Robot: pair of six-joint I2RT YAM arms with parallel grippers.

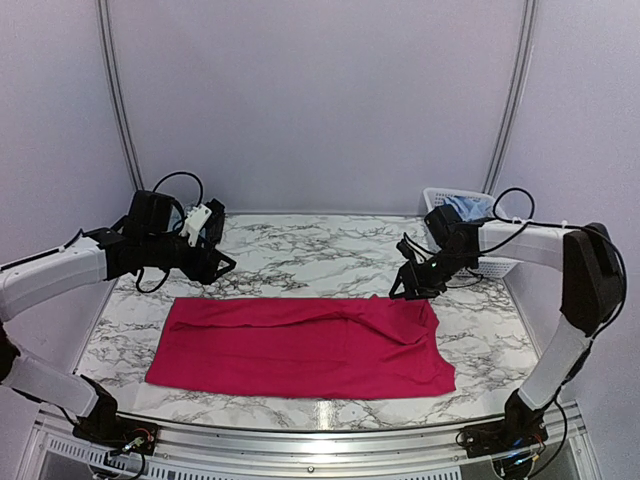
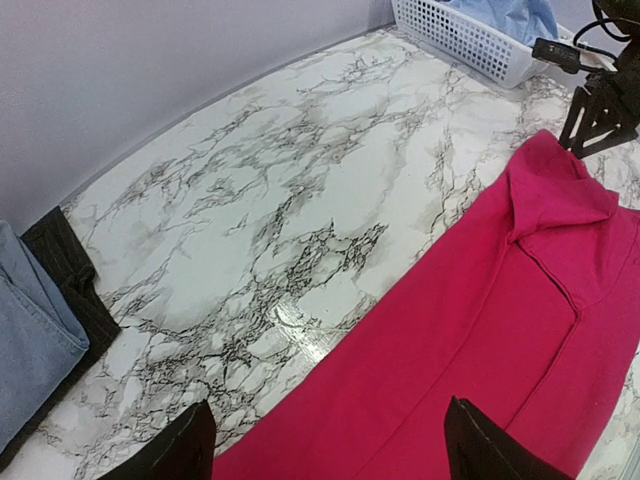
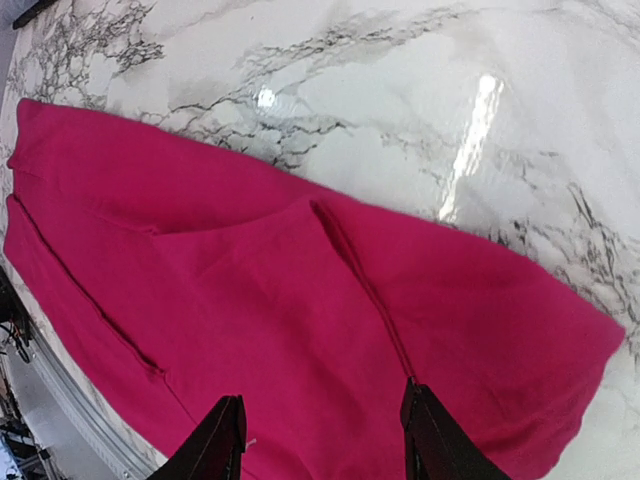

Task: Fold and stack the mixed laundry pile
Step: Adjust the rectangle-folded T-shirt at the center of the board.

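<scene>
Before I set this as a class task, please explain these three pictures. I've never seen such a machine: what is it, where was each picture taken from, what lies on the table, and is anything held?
These are two robot arms bolted at the near edge of a marble table, each ending in a two-finger gripper. The wide picture comes from a fixed camera above and behind them. The other two come from a camera on each wrist; the dark prongs at the bottom are that arm's own fingers. A pink-red T-shirt lies flat on the table, folded lengthwise. A white basket at the back right holds a light blue shirt. In the left wrist view, a denim piece rests on a dark garment. Both the left gripper and right gripper are open, holding nothing.
</scene>
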